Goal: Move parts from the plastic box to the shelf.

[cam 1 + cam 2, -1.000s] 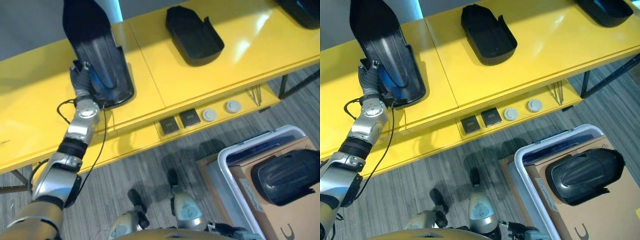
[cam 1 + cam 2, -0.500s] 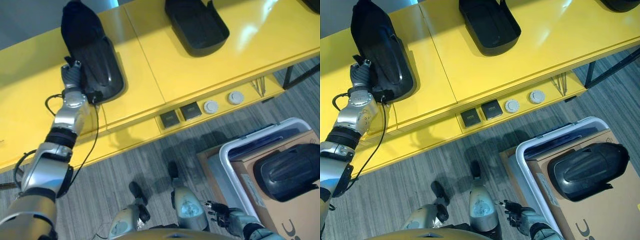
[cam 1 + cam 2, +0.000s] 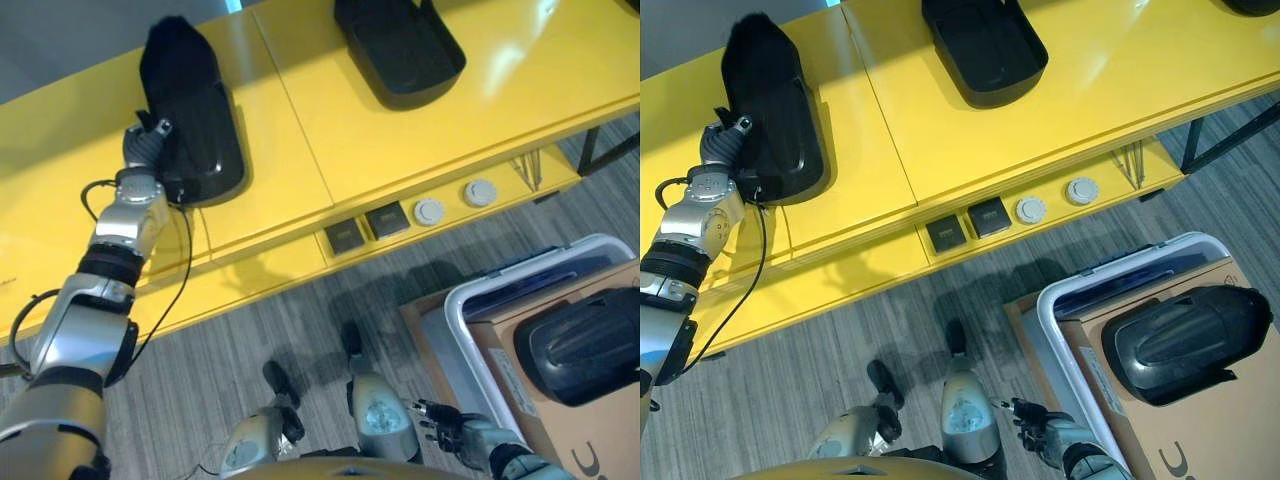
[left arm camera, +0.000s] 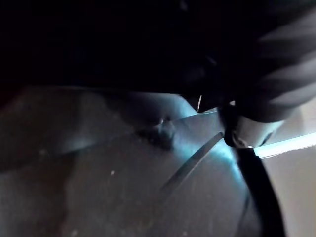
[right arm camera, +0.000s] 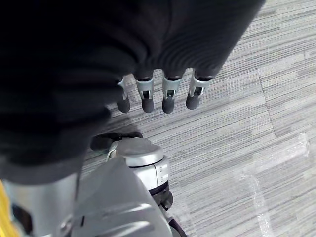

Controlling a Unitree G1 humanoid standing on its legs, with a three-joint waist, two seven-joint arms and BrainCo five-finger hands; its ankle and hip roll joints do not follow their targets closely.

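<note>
- Scene: a yellow shelf [image 3: 300, 150] runs across the upper part of the head views; a white-rimmed plastic box [image 3: 1060, 310] stands on the grey floor at the lower right.
- Long part: a long black moulded part [image 3: 190, 125] is still tilted over the left section of the shelf, its narrow end pointing away from the robot.
- Left hand [image 3: 145, 150]: it sits against the near left edge of the long part. Whether its fingers clasp the part or merely rest against it cannot be told; the left wrist view gives a dark surface at very close range.
- Right hand [image 5: 158, 96]: it hangs low over the floor, near the plastic box, with fingers straight and relaxed and nothing held.
- Second part: a black tray-shaped part [image 3: 985, 45] rests on the next shelf section, well apart from the first.
- Remaining part: a black rounded part [image 3: 1185, 340] lies in the plastic box on top of a brown cardboard sheet [image 3: 1160, 430].
- Shelf front: two dark square sockets [image 3: 365, 228] and two round grey knobs [image 3: 455, 200] are set on the lower ledge.
- Step in hand, as a judgement: the set-down of the long part appears to be finishing.
- Next move, as a judgement: the left hand must come clear of the part without dragging it, and then a reach toward the plastic box is called for.
</note>
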